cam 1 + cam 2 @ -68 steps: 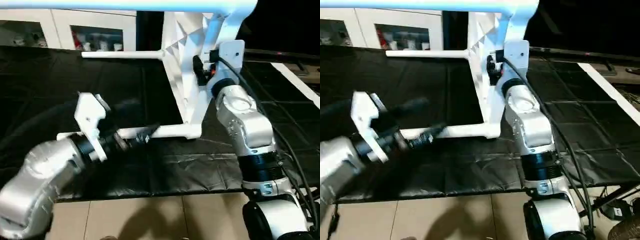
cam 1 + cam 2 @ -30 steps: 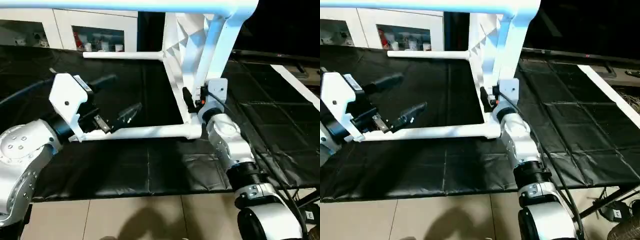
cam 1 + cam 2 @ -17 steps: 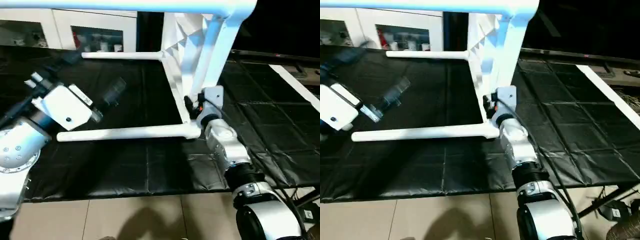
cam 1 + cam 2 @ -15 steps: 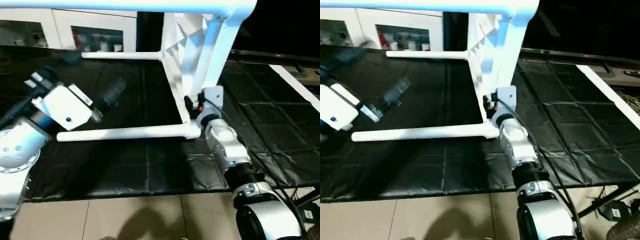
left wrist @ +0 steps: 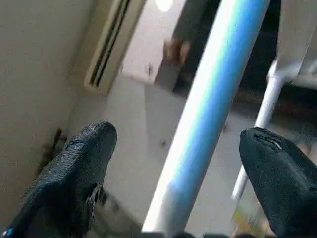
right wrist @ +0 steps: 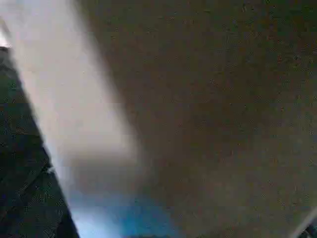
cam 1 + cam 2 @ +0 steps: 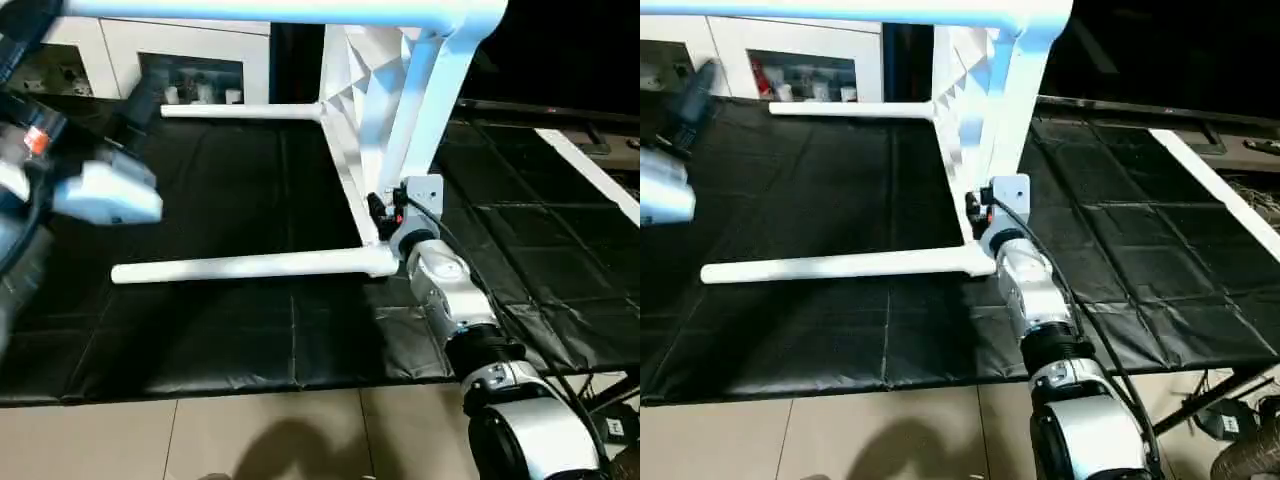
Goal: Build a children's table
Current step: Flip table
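On the black cloth the children's table lies tipped on its side, its ribbed top standing on edge and its legs reaching out level toward the robot's left. The main change is at the lower leg: the left gripper, which was clamped near that leg's free end a couple of seconds ago, has let go and swung up and away. The leg stayed level in its corner socket after the release — I judge it seated, so the work can pass to another joint.

That left arm is now raised high at the left edge, blurred with motion. Its fingers are spread wide, and the top leg runs between them without touching either.

The right gripper has slid down the top's near edge and now sits low against it, just above the lower leg's socket, with the forearm angled steeply up from the robot's body. Whether its jaws actually pinch the edge or only rest beside it — that I cannot tell.
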